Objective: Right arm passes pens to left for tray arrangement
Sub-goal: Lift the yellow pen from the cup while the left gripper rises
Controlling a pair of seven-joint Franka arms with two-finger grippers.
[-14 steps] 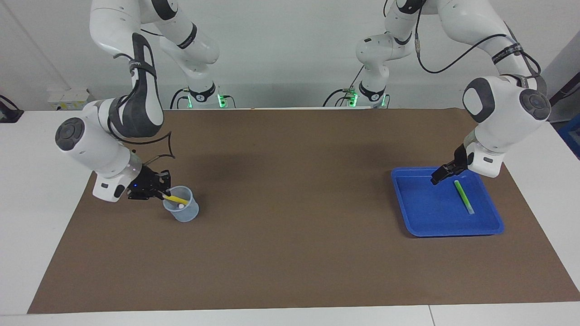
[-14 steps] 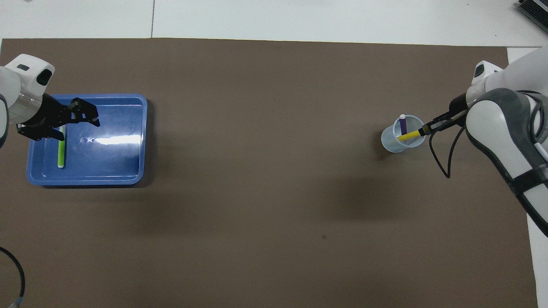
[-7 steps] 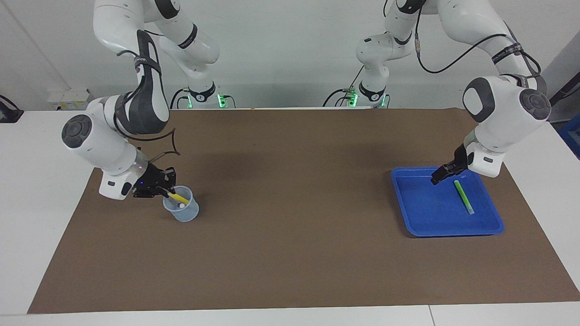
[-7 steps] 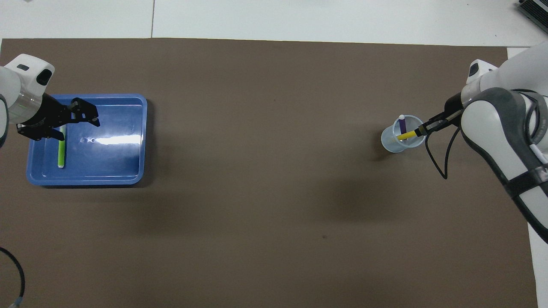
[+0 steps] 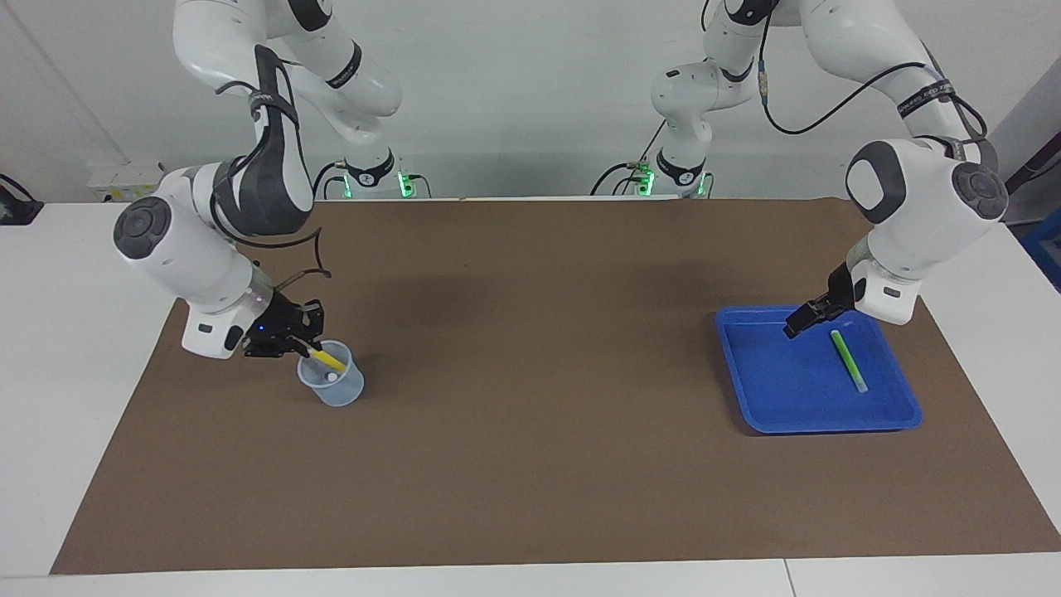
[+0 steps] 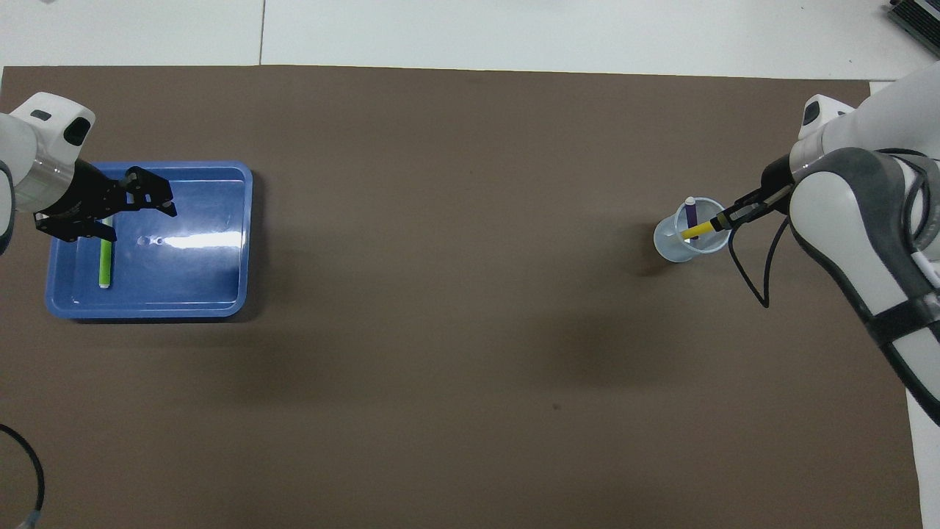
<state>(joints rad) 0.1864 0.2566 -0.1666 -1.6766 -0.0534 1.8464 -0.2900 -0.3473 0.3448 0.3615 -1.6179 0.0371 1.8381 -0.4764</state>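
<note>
My right gripper (image 5: 305, 348) (image 6: 725, 219) is shut on the upper end of the yellow pen (image 5: 329, 361) (image 6: 696, 231). The pen slants with its lower end still inside the translucent cup (image 5: 333, 388) (image 6: 677, 248) at the right arm's end of the table. The purple pen (image 6: 691, 214) stands in the same cup. The blue tray (image 5: 787, 410) (image 6: 191, 275) lies at the left arm's end, and the green pen (image 5: 847, 361) (image 6: 106, 261) lies flat in it. My left gripper (image 5: 797, 323) (image 6: 139, 220) hangs open and empty over the tray, beside the green pen.
A brown mat (image 5: 530, 431) covers most of the white table (image 5: 66, 398). A black cable loop (image 6: 756, 283) hangs from the right arm beside the cup. Another black cable (image 6: 29, 477) curls at the mat's corner near the left arm.
The right arm has risen and swung a little, drawing the yellow pen up so that it slants more steeply in the cup. The left gripper has barely shifted over the tray.
</note>
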